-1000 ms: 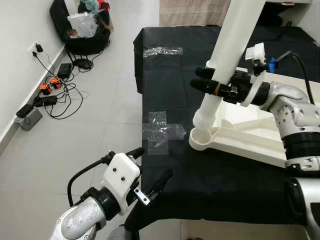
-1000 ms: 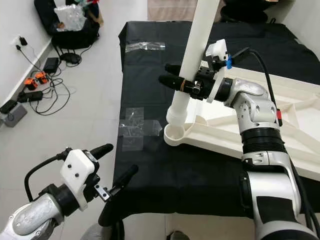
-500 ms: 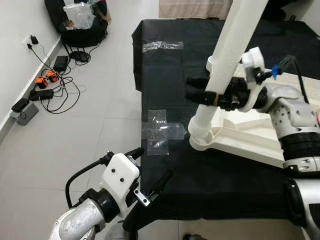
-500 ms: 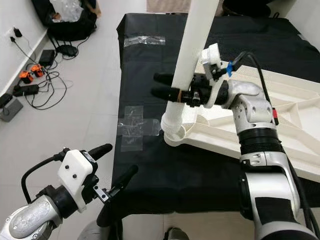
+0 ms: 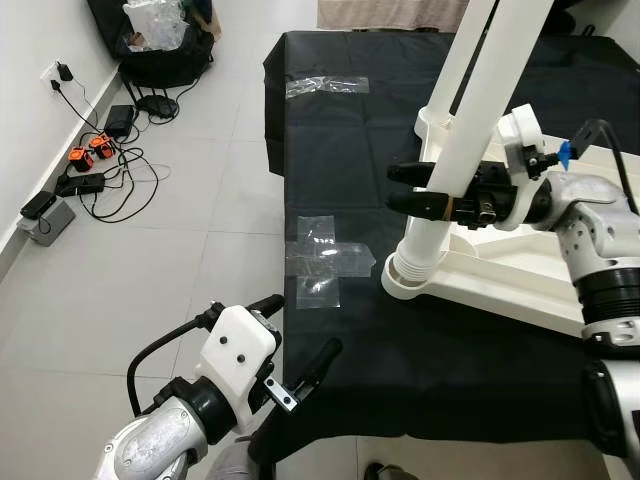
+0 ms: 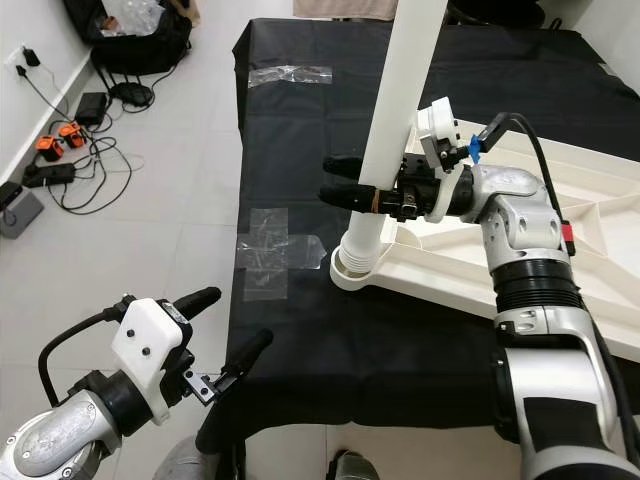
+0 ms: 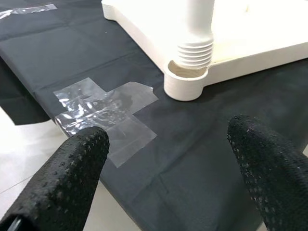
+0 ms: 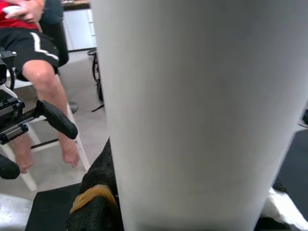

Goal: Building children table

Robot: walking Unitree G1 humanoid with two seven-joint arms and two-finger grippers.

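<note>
Two black fingers of the right gripper [image 6: 345,180] close on the white table leg [image 5: 478,100], one on each side of it, a little above the leg's ribbed lower end. The leg stands tilted, its top leaning away from the robot and out past the upper edge of the head views. Its ribbed foot sits in the round corner socket [image 7: 185,83] of the white tabletop [image 5: 520,285], which lies upside down on the black cloth [image 5: 350,150] that covers the work surface. That socket corner is the one nearest the cloth's left edge; the rest of the tabletop runs off toward the right edge. A second white leg [image 5: 450,75] rises just behind the held one.

The left gripper [image 5: 305,335] hangs low off the near left corner of the cloth, its fingers [image 7: 72,168] spread wide and holding nothing; in the left wrist view it looks straight at the socket corner.

Patches of clear tape [image 5: 325,262] are stuck on the cloth at its left edge, just beside the socket, and another strip [image 5: 327,86] lies further along that edge.

On the tiled floor [image 5: 150,260] to the left, cables and adapters [image 5: 90,170] trail along the wall, and a dark bag [image 5: 160,50] with plastic wrapping sits beyond. The right wrist view catches a seated person's bare legs [image 8: 45,91].
</note>
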